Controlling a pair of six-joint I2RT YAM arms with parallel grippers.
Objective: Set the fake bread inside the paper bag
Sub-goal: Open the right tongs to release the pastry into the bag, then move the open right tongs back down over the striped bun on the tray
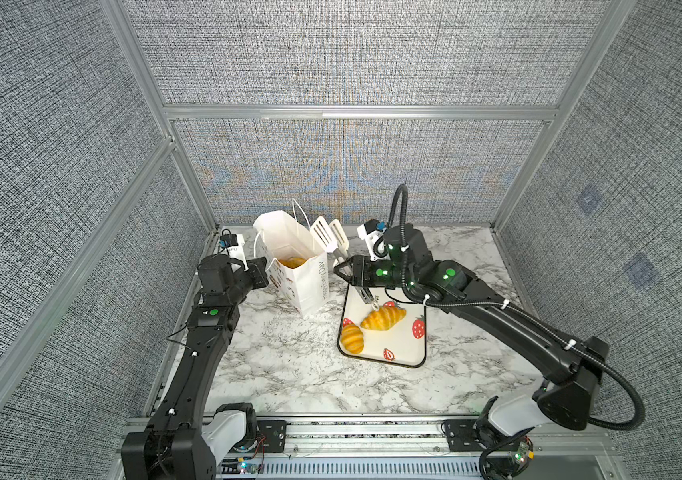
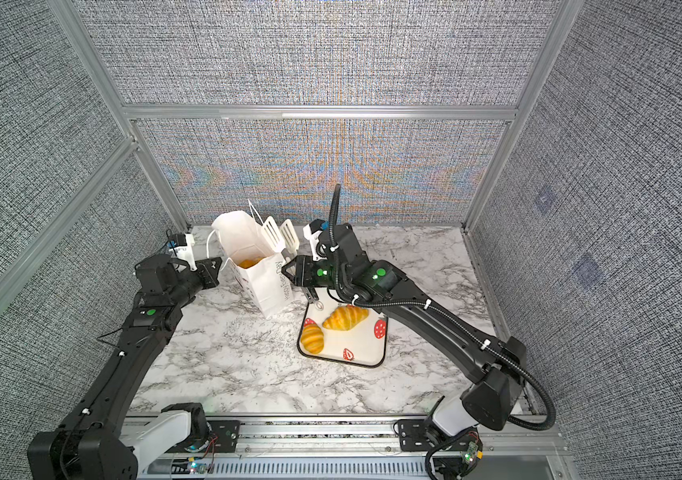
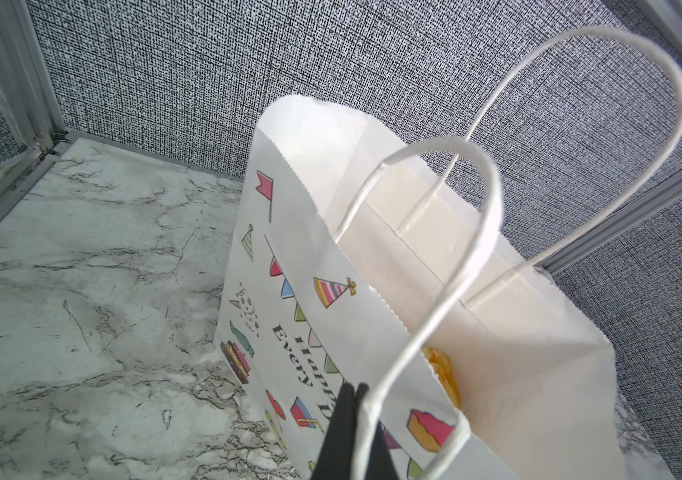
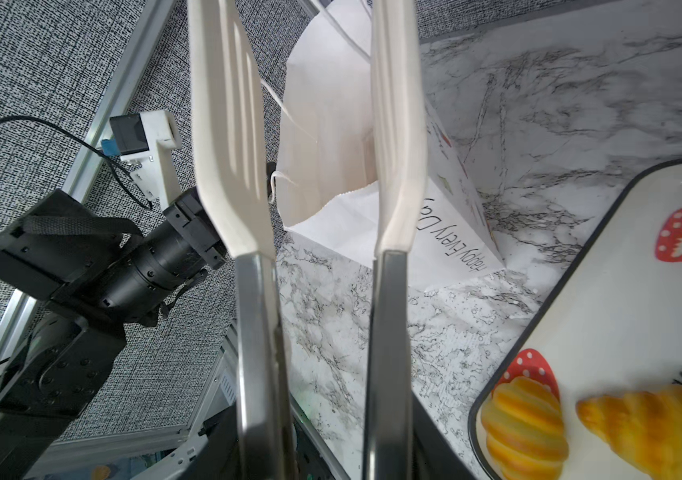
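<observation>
— What's the left claw [image 3: 354, 388] doing?

— It's closed tight at the near rim of the bag [image 1: 310, 282], right by a handle cord. I'd say it's pinching the cord to hold the bag steady. The bag stands upright, and there's bread [image 1: 293, 262] down inside.

— And the tongs [image 1: 327, 232]?

— They're up by the bag's right edge with the blades apart and nothing between them. The right claw [image 1: 343, 272] is clamped round their arms.

— So it goes back for more?

— That's my guess. A roll [image 1: 352, 338] and a croissant [image 1: 383, 318] lie just beside each other on the tray [image 1: 401, 349].

— How should it go about that?

— First it should lift the blades clear of the rim and cords, so the bag isn't dragged. Then it can come down on one piece only, with a blade on each side across its middle. It should squeeze gently, because that glossy skin looks slippery. Meanwhile the left claw shouldn't let go.
</observation>
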